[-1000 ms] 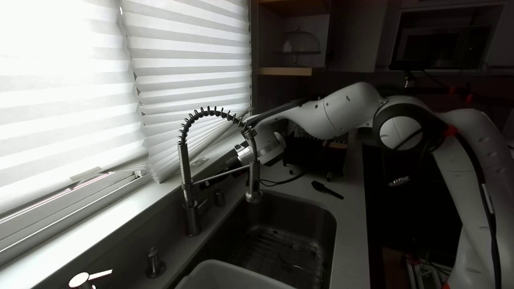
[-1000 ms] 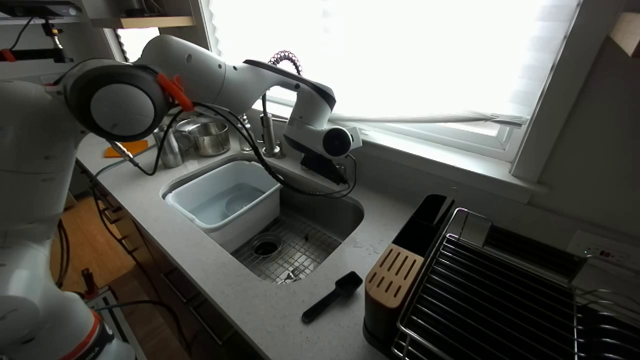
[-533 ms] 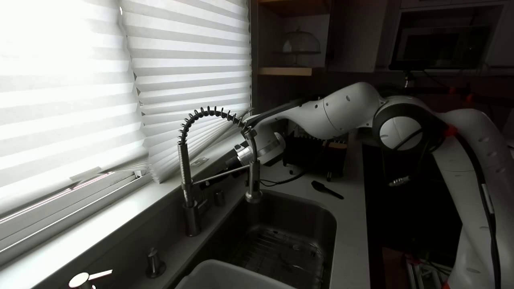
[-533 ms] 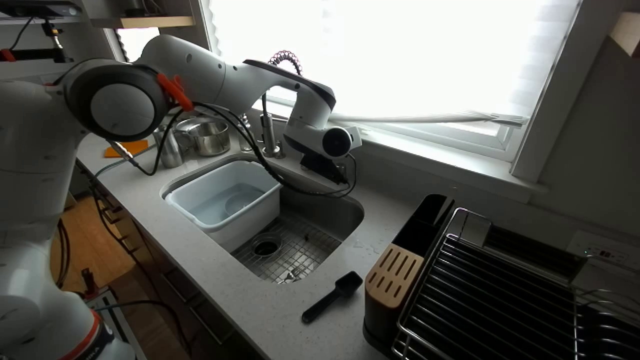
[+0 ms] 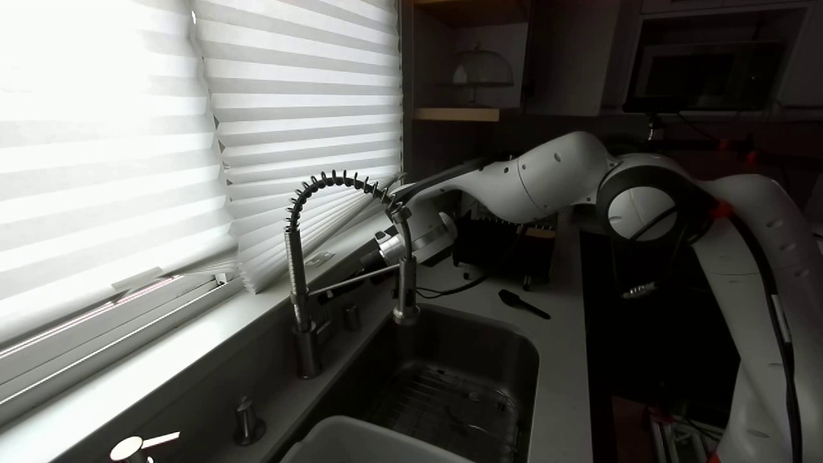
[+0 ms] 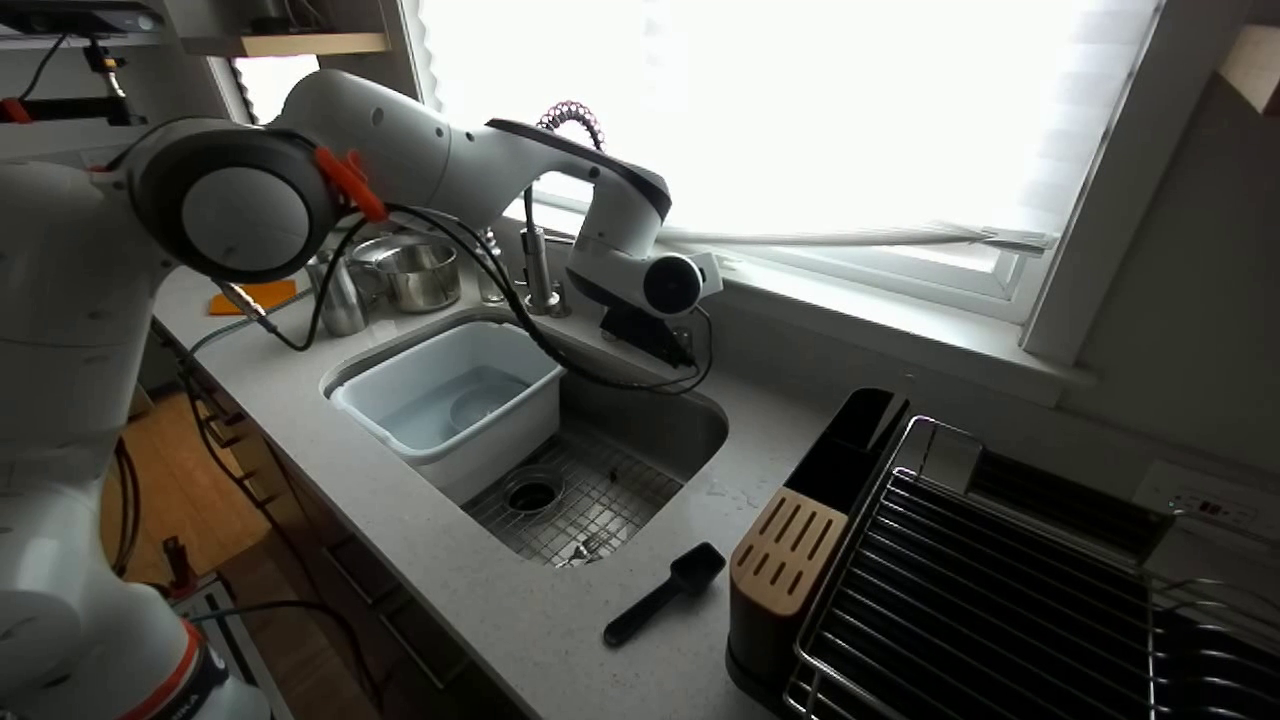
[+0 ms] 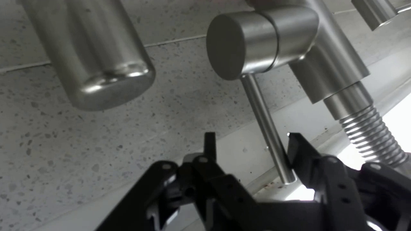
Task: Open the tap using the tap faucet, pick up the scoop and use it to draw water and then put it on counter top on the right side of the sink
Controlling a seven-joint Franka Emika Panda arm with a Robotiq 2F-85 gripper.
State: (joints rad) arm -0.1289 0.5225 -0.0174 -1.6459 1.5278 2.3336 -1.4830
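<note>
The tap [image 5: 298, 276] stands behind the sink [image 6: 660, 425], its lever [image 7: 268, 128] running toward five o'clock in the wrist view. The claw [image 7: 252, 141] is spread around that lever and grips nothing: its fingers [image 7: 301, 157] lie either side, the lever close by the one on its three o'clock side, though whether they touch I cannot tell. Such a gap probably lets it push the lever over without needing a tight pinch. Turning the tap on looks to be the step in hand; no stream can be made out under the spray head [image 5: 407, 289], though a thin one could escape notice.

The arm [image 5: 553, 173] stretches right over the sink, presumably because the lever sits at the back. The fitting [image 7: 90, 54] at ten o'clock in the wrist view could be knocked by a wide swing.

The scoop [image 6: 664, 597] lies on the counter [image 6: 540, 620], at about five o'clock from the sink in an exterior view. Its handle [image 6: 640, 613] points to eight o'clock, toward the front edge, which should suit a later grasp; the block [image 6: 785, 560] just beside its bowl [image 6: 698, 568], at three o'clock, may crowd the claw. The tub [image 6: 500, 445] fills the sink's ten o'clock end, perhaps to catch what runs.
</note>
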